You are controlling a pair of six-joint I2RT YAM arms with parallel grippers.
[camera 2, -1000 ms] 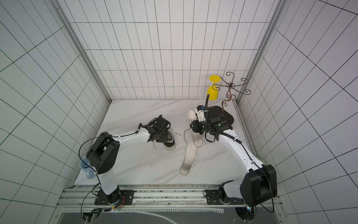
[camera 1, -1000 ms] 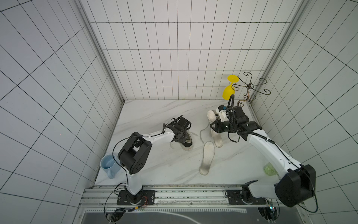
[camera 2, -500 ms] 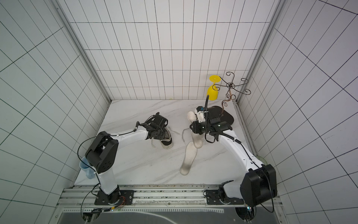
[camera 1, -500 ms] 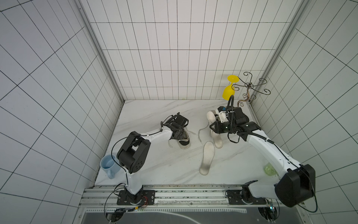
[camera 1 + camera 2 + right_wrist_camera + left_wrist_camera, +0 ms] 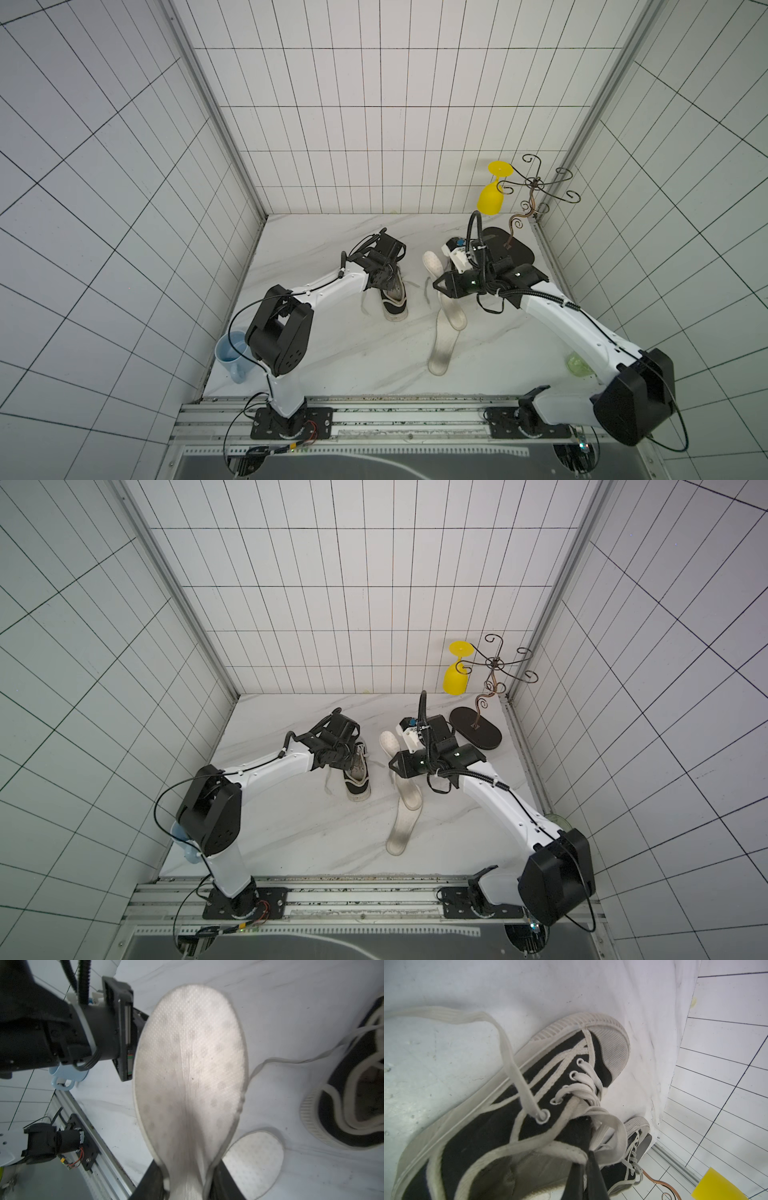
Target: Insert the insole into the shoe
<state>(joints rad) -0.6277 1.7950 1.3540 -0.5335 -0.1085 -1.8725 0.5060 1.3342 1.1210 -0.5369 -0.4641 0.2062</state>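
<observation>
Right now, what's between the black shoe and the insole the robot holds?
Just a loose white shoelace trailing over bare tabletop, in the right wrist view.

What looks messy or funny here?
The laces of the shoe are untied and trail loose across the table. A spare insole also lies flat on the table, partly beneath the insole pinched in the right gripper.

R gripper [image 5: 187, 1184] pinches insole [image 5: 189, 1053]; 2nd insole [image 5: 255, 1159] + shoe [image 5: 349, 1095] nearby.
</observation>
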